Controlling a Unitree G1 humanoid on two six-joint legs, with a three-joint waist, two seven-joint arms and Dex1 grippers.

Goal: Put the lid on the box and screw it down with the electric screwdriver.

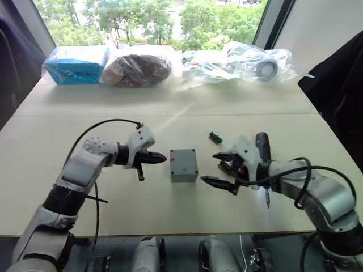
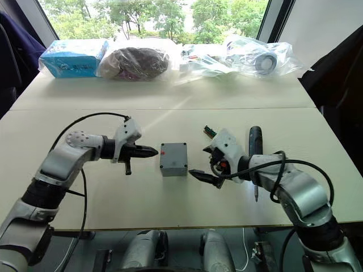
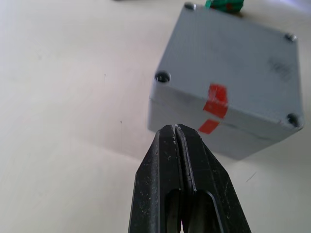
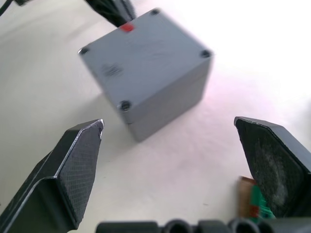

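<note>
Pale tabletop (image 1: 68, 204) by a window carries the grey box (image 1: 184, 169) at its centre, the lid (image 3: 233, 63) seated on top. Beside the box on one side, the left gripper (image 1: 160, 158) is pinched shut; opposite, the right gripper (image 1: 216, 168) gapes wide, empty. Beyond it lies the electric screwdriver (image 1: 262, 146).

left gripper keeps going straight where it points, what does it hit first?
Most likely the box: the shut left gripper points at its near wall by the red mark, with bare table between them.
</note>
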